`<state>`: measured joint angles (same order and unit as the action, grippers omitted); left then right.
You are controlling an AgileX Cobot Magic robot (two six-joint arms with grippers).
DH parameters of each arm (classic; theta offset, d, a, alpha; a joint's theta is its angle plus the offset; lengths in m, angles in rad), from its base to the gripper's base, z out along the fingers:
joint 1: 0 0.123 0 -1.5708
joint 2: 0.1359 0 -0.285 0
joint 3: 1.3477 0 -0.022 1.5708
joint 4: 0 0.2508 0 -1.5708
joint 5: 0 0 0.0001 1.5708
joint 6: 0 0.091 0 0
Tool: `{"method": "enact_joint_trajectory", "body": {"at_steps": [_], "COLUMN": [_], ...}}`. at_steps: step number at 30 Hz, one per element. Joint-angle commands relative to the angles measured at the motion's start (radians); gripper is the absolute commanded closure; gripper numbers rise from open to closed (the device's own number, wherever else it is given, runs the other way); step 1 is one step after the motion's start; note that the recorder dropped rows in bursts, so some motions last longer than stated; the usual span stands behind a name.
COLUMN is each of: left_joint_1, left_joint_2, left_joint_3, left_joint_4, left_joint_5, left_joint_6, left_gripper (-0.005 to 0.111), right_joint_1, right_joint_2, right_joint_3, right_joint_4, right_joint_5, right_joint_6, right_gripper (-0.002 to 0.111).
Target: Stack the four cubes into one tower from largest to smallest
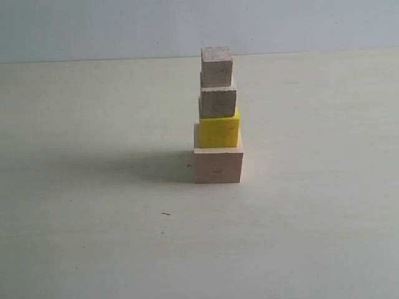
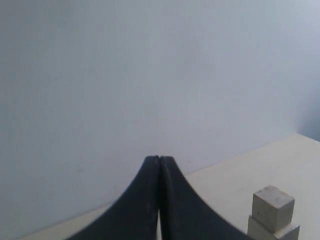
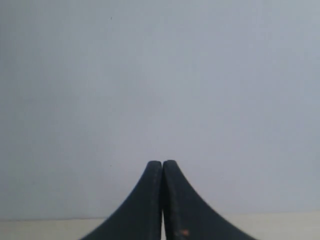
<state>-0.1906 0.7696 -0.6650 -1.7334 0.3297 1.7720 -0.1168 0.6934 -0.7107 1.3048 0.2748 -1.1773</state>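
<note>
The four cubes stand as one tower in the middle of the table in the exterior view. The large pale pinkish cube (image 1: 217, 166) is at the bottom. On it sits the yellow cube (image 1: 219, 130), then a tan cube (image 1: 218, 100), then the smallest tan cube (image 1: 216, 66) on top. The left wrist view shows the top cube (image 2: 272, 207) and a bit of the one under it. My left gripper (image 2: 159, 161) is shut, empty, away from the tower. My right gripper (image 3: 162, 164) is shut and empty, facing the wall. Neither gripper appears in the exterior view.
The pale table (image 1: 93, 237) runs back to a plain grey-blue wall (image 1: 93, 28). A small dark mark (image 1: 166, 213) lies on the table in front of the tower.
</note>
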Motion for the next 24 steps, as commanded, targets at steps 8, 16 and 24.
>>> {"method": "enact_joint_trajectory", "body": {"at_steps": [8, 16, 24], "left_joint_1": [0.003, 0.003, 0.003], "left_joint_2": [-0.075, -0.075, -0.083], "left_joint_3": [0.005, 0.005, 0.005], "left_joint_4": [-0.011, -0.011, -0.011], "left_joint_5": [0.0, 0.005, 0.011], "left_joint_6": [0.0, 0.0, 0.0], "left_gripper": [0.107, 0.107, 0.107], "right_joint_1": [0.066, 0.159, 0.202], "right_joint_2": [-0.108, -0.108, -0.108], "right_joint_3": [0.005, 0.005, 0.005], "right_joint_4": [-0.004, -0.004, -0.004], "right_joint_5": [-0.068, -0.068, -0.063], "right_joint_6": [-0.005, -0.007, -0.007], "right_gripper": [0.108, 0.108, 0.108]}}
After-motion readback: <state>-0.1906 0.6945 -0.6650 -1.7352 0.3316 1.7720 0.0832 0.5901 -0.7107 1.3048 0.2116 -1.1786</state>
